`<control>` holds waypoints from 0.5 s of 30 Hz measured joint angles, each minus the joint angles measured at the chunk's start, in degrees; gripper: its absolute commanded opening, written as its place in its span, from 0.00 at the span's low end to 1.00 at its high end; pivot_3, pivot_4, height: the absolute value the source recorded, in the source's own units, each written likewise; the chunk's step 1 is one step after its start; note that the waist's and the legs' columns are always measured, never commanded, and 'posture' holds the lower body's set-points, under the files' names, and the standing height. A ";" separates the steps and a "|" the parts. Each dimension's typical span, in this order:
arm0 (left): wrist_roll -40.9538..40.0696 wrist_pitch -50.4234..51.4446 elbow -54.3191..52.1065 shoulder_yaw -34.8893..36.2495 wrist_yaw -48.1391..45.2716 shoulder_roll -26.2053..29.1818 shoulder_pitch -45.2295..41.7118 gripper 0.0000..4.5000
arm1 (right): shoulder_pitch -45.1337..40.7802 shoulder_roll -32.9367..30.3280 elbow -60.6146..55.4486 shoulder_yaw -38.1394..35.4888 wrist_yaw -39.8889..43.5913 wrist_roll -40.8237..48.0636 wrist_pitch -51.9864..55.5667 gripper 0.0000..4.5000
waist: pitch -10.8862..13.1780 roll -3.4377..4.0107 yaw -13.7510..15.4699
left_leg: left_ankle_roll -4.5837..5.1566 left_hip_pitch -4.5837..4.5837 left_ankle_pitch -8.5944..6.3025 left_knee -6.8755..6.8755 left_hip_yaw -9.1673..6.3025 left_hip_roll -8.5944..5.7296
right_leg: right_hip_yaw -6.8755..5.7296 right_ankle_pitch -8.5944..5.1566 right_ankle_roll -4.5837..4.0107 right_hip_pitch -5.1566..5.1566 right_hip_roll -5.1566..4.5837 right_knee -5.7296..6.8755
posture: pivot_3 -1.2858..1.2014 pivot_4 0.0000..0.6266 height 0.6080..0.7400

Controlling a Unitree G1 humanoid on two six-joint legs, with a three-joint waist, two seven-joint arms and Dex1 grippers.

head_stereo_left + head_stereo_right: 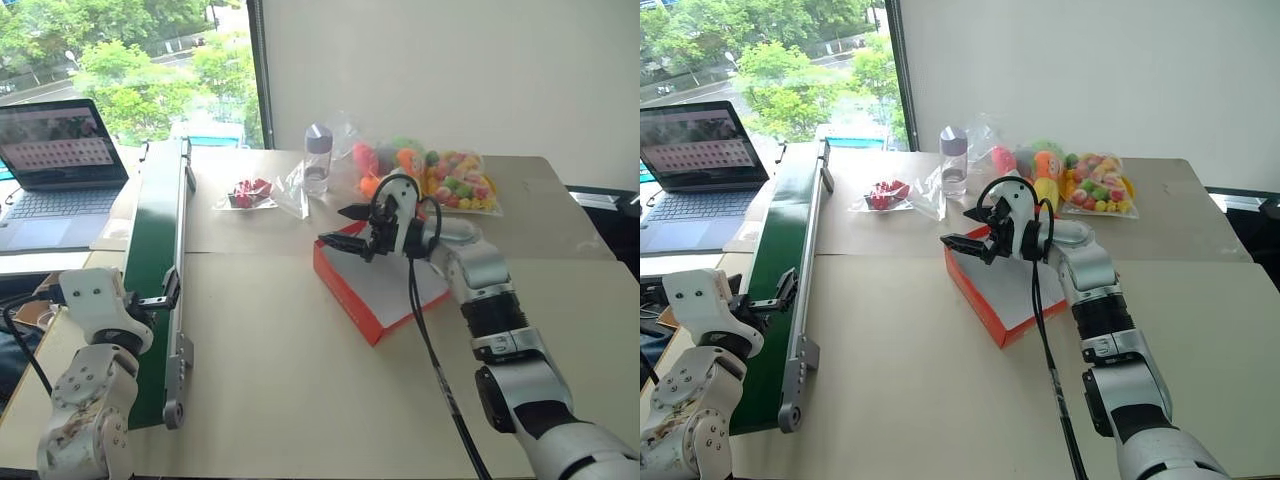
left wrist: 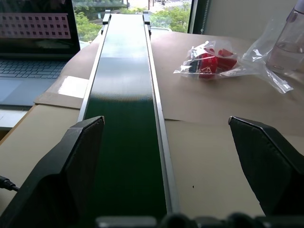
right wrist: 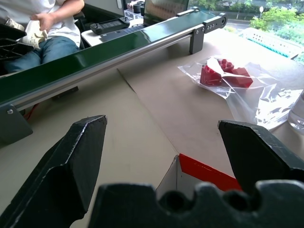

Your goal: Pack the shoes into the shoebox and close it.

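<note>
The shoebox (image 1: 345,295) lies open in the middle of the table, red-orange outside and white inside, with nothing in it. My right gripper (image 1: 335,227) hovers level over the box's far left corner, jaws wide open and empty. In the right wrist view that red corner edge (image 3: 204,171) shows just below the right gripper (image 3: 162,121). My left gripper (image 2: 165,120) is open and empty at the table's near left, over the near end of the long green board (image 2: 123,118). A person beyond the board holds a pale shoe.
The green board (image 1: 155,230) runs along the table's left side, with a laptop (image 1: 55,160) beyond it. At the back stand a clear bottle (image 1: 317,158), a small bag of red bricks (image 1: 250,192) and a bag of colourful toys (image 1: 450,180). A person (image 3: 42,28) sits beyond the board.
</note>
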 measured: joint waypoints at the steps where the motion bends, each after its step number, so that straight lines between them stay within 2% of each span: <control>1: 0.00 -0.01 0.00 0.00 0.01 0.00 0.00 1.00 | 0.00 0.00 0.00 0.00 0.00 0.00 0.00 0.99 | 0.00 0.00 0.00 | 0.00 0.00 0.00 0.00 0.00 0.00 | 0.00 -0.01 0.00 0.00 0.00 0.00 | 0.52 0.24 1.00; 15: -1.22 -11.09 4.04 0.16 0.99 -2.35 3.92 1.00 | 1.58 1.65 -0.01 -1.90 -0.65 0.27 0.56 0.99 | 0.00 0.00 -0.06 | 0.01 -0.03 -0.01 0.00 0.03 0.02 | 0.03 -0.16 -0.09 -0.06 -0.04 -0.02 | 0.52 0.24 1.00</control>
